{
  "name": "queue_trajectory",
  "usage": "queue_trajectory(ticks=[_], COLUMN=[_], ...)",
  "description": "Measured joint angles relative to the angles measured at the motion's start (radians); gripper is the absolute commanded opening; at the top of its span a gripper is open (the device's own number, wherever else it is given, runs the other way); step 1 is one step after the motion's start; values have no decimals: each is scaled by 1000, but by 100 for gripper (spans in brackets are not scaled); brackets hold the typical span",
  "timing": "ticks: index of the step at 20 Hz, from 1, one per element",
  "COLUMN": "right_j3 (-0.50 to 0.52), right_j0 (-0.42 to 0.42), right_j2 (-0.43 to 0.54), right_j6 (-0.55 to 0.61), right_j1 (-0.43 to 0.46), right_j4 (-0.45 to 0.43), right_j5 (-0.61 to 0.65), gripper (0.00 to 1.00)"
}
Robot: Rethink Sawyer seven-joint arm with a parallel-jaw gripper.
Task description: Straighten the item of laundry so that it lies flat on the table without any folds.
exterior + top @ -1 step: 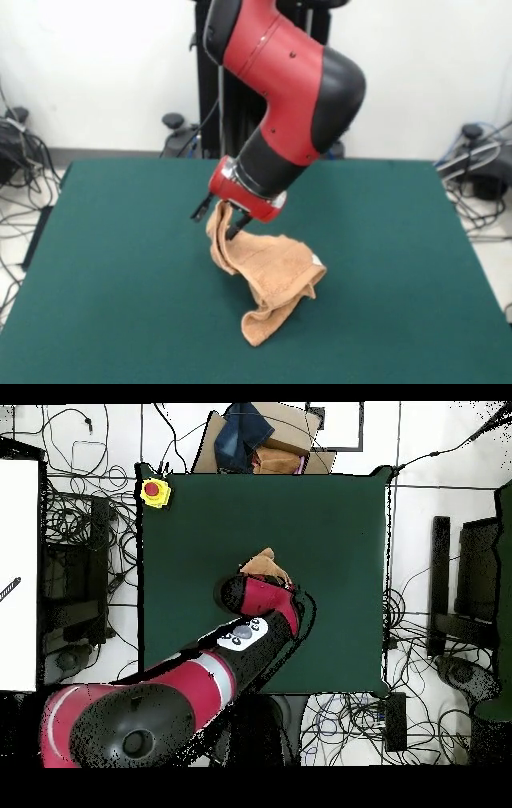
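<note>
Presently on record, item one: small light-brown terry towel, crumpled. It sits just left of centre in the front view, on the large dark green felt-topped table. Its upper corner is raised off the cloth; the lower part trails down toward the bottom of the frame, twisted and folded over itself, with its end resting on the felt. A small pale tab shows on its right edge.

Item two: black gripper on the red and black arm, which enters from the top of the frame. The fingers are spread open at the towel's raised corner; one dark fingertip shows against the fabric.

Item three: overhead view. The arm covers most of the towel; only a tan patch shows, above the wrist near mid-table. A yellow box with a red button sits at the table's upper left corner, well apart.

Handling note, as judgement: the step in hand is lifting by a corner to let the folds drop out. Best done by raising until the twisted tail hangs free, then drawing the corner low across open felt so the tail drags flat behind. Release only once the corner is down. The corner is not pinched, so a quick pull may slip it.
</note>
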State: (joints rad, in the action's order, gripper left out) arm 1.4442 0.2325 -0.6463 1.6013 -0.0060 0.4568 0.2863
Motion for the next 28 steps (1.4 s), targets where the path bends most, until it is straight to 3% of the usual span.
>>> queue_trajectory(ticks=[1,2,13,20,24,28], right_j3=[1,2,12,45,125,248], right_j0=[7,13,114,112,112,112], right_j2=[-2,-4,-122,-119,-91,-66], right_j6=[0,0,134,158,158,158], right_j1=[0,1,102,93,-5,-202], right_j4=[7,13,97,97,77,23], right_j5=[0,0,0,0,0,4], gripper=[100,0,0,0,0,0])
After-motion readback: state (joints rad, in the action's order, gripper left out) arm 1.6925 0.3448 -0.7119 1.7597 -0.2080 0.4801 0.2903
